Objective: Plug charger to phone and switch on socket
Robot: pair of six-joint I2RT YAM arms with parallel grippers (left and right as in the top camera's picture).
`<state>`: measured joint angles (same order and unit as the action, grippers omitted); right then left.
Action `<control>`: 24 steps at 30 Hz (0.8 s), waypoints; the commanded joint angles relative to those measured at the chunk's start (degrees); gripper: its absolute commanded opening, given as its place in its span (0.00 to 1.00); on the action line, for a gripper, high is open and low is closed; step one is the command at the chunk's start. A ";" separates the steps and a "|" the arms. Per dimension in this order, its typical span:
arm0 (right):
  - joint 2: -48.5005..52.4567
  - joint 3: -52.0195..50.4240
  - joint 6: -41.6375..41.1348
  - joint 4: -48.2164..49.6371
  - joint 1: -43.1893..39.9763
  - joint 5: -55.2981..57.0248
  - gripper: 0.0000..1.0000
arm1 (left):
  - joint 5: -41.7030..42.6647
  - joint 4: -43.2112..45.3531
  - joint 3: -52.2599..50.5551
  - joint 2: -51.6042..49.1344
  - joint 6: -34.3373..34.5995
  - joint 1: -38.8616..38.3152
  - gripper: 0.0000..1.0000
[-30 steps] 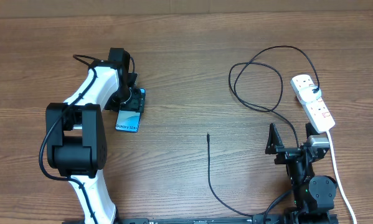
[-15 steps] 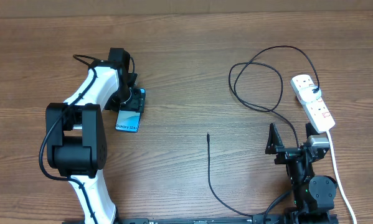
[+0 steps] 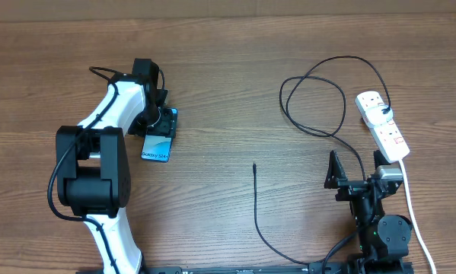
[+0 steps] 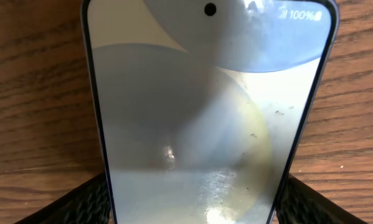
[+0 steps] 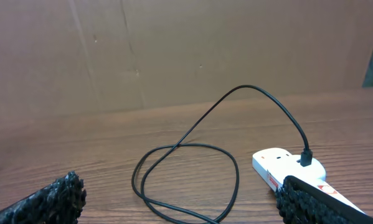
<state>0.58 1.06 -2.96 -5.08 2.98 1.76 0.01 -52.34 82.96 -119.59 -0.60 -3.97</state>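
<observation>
The phone [image 3: 158, 144] lies flat on the wooden table at the left, its light blue screen up. My left gripper [image 3: 164, 122] is part open around it; in the left wrist view the phone [image 4: 205, 112] fills the frame and the black pads are at both long edges. The charger [image 3: 311, 106] is a thin black cable looped at the right. Its slim free end [image 3: 254, 165] lies mid-table, and its black plug [image 3: 385, 109] sits in the white socket [image 3: 384, 125]. My right gripper [image 3: 357, 169] stands open near the front, left of the socket [image 5: 279, 163], with nothing between its fingers.
The socket's thick white cord [image 3: 414, 213] runs down the right side to the front edge, beside the right arm's base. The charger cable [image 5: 186, 146] loops on the table ahead of the right gripper. A brown cardboard wall [image 5: 174, 50] stands behind the table.
</observation>
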 commanded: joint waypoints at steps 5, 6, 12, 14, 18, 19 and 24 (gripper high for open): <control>-0.42 -0.59 0.24 0.42 -0.22 0.22 1.00 | 1.49 0.59 -1.97 -1.07 -1.14 0.61 0.84; -0.42 -0.59 0.24 0.42 -0.22 0.22 1.00 | 1.49 0.61 -1.97 -1.07 -1.14 0.61 0.85; -0.42 -0.59 0.24 0.42 -0.22 0.22 1.00 | 1.51 0.79 -1.97 -1.07 -1.14 0.61 0.85; -0.42 -0.59 0.26 0.39 -0.22 0.22 1.00 | 1.51 0.81 -1.97 -1.07 -1.14 0.61 0.85; -0.42 -0.59 0.26 0.42 -0.22 0.22 1.00 | 1.49 0.81 -1.97 -1.07 -1.14 0.61 0.85; -0.42 -0.59 0.24 0.42 -0.22 0.22 1.00 | 1.51 0.81 -1.97 -1.07 -1.14 0.61 0.84; -0.42 -0.59 0.24 0.39 -0.22 0.22 1.00 | 1.51 0.63 -1.97 -1.07 -1.14 0.61 0.84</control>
<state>0.58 1.06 -2.96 -5.08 2.98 1.74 0.01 -52.07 82.85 -119.52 -0.82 -3.97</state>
